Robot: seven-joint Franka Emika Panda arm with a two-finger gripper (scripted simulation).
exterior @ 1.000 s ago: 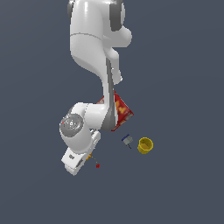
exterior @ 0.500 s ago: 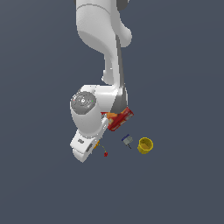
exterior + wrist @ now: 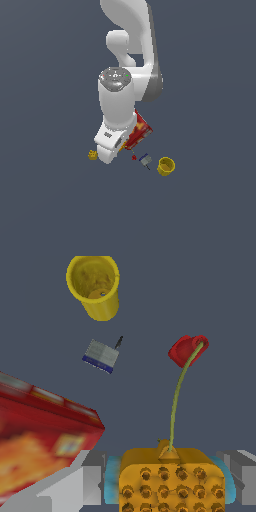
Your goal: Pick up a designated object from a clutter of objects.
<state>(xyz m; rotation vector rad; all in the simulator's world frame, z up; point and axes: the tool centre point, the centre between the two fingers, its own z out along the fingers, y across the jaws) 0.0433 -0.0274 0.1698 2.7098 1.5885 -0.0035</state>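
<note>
Gripping orange pad [image 3: 170,476] (cord dangling)

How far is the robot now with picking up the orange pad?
Done: the gripper is at the orange pad, one of the fingers on each side. In hand: the grasp; whether it is tight is unclear. Left: carrying the lifted pad on.

Orange studded pad [image 3: 170,481], teal-edged, its cord ending in a red bead [image 3: 187,349].

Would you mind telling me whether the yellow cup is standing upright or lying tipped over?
Cannot tell for sure: the wrist view looks into the yellow cup's open mouth with something small inside, and the exterior view shows its opening too.
</note>
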